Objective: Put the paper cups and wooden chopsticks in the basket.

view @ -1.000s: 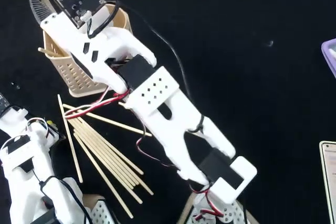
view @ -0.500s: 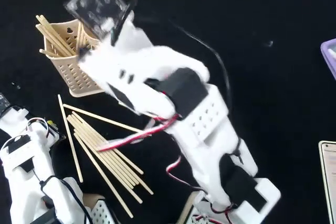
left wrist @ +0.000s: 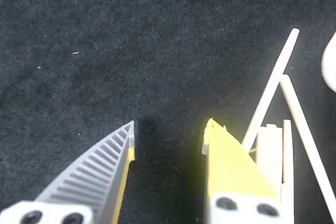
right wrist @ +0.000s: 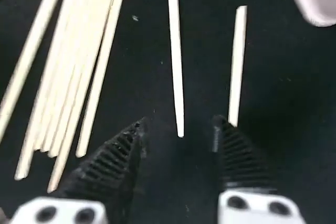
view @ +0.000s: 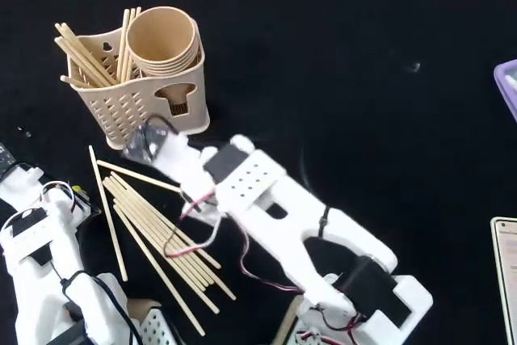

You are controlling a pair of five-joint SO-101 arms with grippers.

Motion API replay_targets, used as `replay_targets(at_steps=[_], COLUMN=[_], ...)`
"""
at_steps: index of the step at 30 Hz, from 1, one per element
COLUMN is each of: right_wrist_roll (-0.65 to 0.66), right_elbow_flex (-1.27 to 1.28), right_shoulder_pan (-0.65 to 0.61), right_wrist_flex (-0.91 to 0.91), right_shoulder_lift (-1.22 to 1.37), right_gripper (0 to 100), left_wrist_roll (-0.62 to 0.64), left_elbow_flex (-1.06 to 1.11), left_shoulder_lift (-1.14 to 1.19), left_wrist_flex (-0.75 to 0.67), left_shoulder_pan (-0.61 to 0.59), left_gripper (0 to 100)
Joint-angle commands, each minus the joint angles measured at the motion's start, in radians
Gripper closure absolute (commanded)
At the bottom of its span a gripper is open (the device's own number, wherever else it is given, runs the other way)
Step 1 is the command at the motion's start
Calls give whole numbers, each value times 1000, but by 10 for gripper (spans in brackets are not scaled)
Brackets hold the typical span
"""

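A beige basket [view: 133, 107] stands at the back left. It holds a stack of paper cups [view: 161, 38] and several wooden chopsticks [view: 89, 58]. More loose chopsticks [view: 161, 240] lie fanned out on the black cloth in front of it. My right gripper [view: 144, 145] hangs low just in front of the basket, by the right-hand end of one of those sticks. Its black fingers stand open and hold nothing [right wrist: 178, 124], with two single chopsticks [right wrist: 176, 51] ahead and a bundle [right wrist: 79, 66] beside them. My left gripper [left wrist: 169, 127] is open over bare cloth beside some chopsticks [left wrist: 273, 87].
The left arm [view: 36, 236] rests at the front left corner. A purple object [view: 507, 86] and a white card [view: 505, 264] sit at the right edge. Bare black cloth [view: 363, 78] stretches over the middle and right of the table.
The right arm swung away from above the basket and came down to the table in front of it. Chopsticks it held over the basket now stand inside. The left arm stayed still.
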Motion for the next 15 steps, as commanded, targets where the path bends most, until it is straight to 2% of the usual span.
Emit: replay_targets(at_steps=[1, 6, 10, 15], right_wrist_roll=[14, 26, 98, 109], right_elbow_flex=[64, 65, 56, -5], right_shoulder_pan=[20, 32, 109, 183], right_wrist_flex=[-133, -288, -384, -341], right_shoulder_lift=[10, 147, 245, 306], right_gripper=[691, 682, 684, 685], left_wrist_roll=[0, 0, 0, 0], left_elbow_flex=[-36, -18, -18, -19], left_shoulder_lift=[-11, -21, -21, -21], left_wrist_flex=[-9, -14, -14, -14], left_shoulder_pan=[15, 42, 42, 42], left_gripper=[784, 784, 784, 784])
